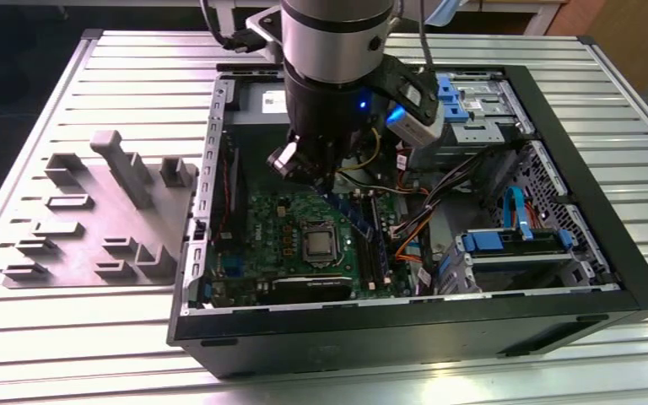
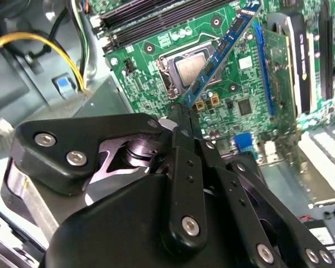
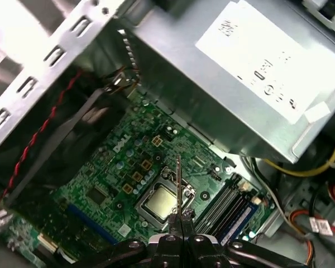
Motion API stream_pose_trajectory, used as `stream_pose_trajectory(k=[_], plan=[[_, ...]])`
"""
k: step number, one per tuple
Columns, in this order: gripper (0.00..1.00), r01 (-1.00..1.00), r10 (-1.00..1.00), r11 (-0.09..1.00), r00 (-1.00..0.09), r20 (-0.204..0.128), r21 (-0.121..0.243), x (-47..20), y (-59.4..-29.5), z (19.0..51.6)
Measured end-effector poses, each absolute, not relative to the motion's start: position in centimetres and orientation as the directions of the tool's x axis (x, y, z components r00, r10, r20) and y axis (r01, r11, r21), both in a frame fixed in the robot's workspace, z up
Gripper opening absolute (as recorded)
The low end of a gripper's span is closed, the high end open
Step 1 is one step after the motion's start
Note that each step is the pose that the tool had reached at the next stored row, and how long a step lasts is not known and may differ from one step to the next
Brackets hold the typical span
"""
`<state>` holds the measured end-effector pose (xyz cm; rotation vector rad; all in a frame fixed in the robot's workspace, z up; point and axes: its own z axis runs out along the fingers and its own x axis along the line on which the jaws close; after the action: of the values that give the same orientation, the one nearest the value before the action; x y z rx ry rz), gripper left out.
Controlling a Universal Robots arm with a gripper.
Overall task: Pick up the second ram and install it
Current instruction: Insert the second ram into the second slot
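bench as the exterior view gives it: silver-and-black robot arm [image 1: 336,76] hangs into an open black computer case [image 1: 414,342] on a ribbed aluminium table [image 1: 77,337]. a grey plastic fixture [image 1: 88,245] with upright blocks lies at the exterior view's left of the case.

second wrist view: black two-fingered claw [image 2: 181,111] closed tight, pinching one end of the thin dark blue-black memory stick [image 2: 220,53]. the stick juts past the fingertips, slanting over the green circuit board [image 2: 139,72] and across the metal-capped processor socket [image 2: 191,70], apart from the long black slots [image 2: 151,17].

first wrist view: stick edge-on, a thin line. grey metal power-supply box [image 3: 201,72] carries a white printed label [image 3: 268,61].
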<state>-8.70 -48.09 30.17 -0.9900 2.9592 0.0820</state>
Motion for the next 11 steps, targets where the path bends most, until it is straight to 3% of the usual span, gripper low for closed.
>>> stream_pose_trajectory(k=[11], plan=[[0.11,-0.431,-0.429,0.901,-0.902,-0.036,0.043,-8.70,-48.09,29.85]])
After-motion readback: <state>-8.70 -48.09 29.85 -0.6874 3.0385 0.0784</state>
